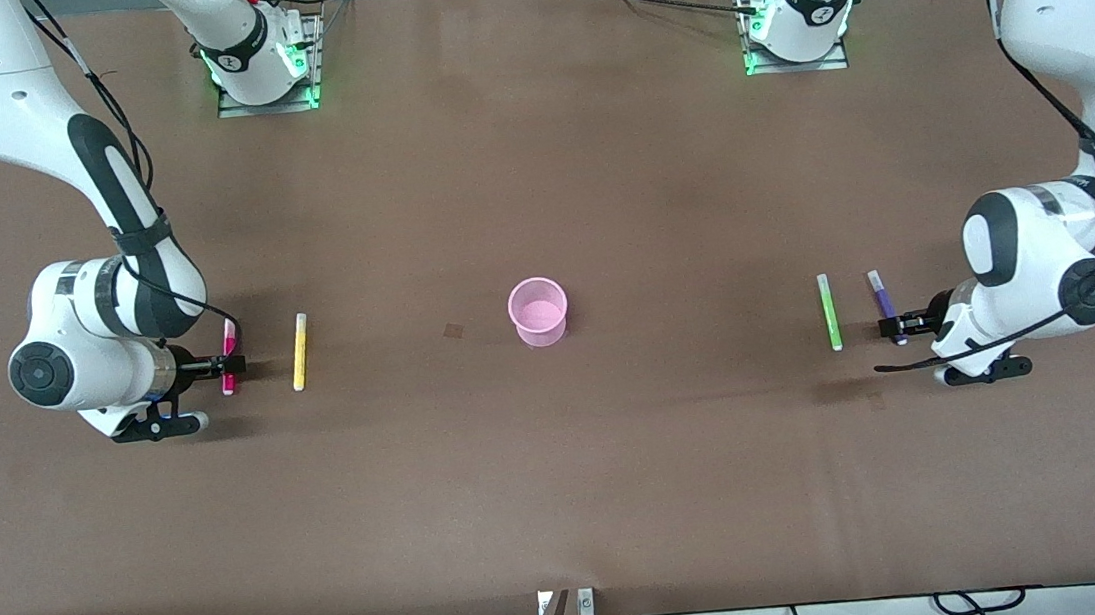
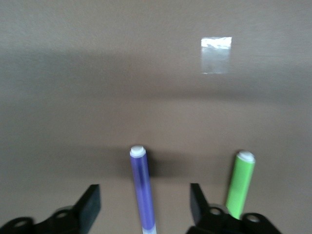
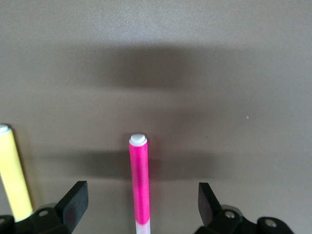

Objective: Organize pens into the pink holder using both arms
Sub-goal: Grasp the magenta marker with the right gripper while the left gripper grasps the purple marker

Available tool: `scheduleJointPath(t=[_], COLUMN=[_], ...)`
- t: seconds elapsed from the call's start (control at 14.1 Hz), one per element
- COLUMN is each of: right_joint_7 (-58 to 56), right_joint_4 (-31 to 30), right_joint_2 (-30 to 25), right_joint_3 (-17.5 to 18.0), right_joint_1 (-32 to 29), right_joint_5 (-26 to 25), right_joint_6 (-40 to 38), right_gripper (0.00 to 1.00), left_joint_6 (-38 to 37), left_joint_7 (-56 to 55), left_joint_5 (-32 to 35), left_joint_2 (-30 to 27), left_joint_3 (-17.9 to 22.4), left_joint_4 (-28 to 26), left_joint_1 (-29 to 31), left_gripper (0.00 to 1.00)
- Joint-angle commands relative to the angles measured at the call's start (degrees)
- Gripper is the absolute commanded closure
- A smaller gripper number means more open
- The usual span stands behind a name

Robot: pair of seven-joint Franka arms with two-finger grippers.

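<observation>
The pink holder [image 1: 539, 311] stands upright at the table's middle, with no pen in it. The magenta pen [image 1: 229, 348] and yellow pen [image 1: 300, 351] lie toward the right arm's end. The green pen [image 1: 829, 311] and purple pen [image 1: 881, 293] lie toward the left arm's end. My right gripper [image 1: 230, 366] is open, low over the magenta pen [image 3: 139, 180], one finger on each side without touching; the yellow pen [image 3: 13, 175] lies beside it. My left gripper [image 1: 896, 324] is open astride the purple pen [image 2: 143, 187] in the same way, with the green pen [image 2: 240, 185] beside it.
A small dark mark [image 1: 452, 332] is on the brown table next to the holder. The arm bases [image 1: 263, 64] [image 1: 796, 22] stand along the edge farthest from the front camera. Cables hang below the near table edge [image 1: 566, 607].
</observation>
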Motion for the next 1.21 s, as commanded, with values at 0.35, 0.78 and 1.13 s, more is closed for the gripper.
scheduleJointPath(t=[0.35,0.78,1.13], right_joint_7=[-1.3,-1.3,-3.3], right_joint_4=[2.7,2.8,3.6], right_joint_2=[3.8,4.4,4.5], right_joint_3=[0.5,0.6,0.6], right_joint_1=[-0.6,-0.6,-0.7], right_joint_5=[-0.8,-0.8,-0.6], right_joint_6=[1.2,1.1,0.9], right_gripper=[0.12,0.41,0.58], left_joint_6=[4.9,1.9,-16.1], left_joint_7=[0.4,2.9,5.5], left_joint_5=[1.3,1.3,0.4], left_joint_2=[1.6,-1.2,-6.3], left_joint_3=[-0.3,-0.9,-6.1], left_joint_4=[-1.5,-0.3,8.3], left_joint_1=[1.1,1.1,1.3], left_gripper=[0.79,0.98,0.98])
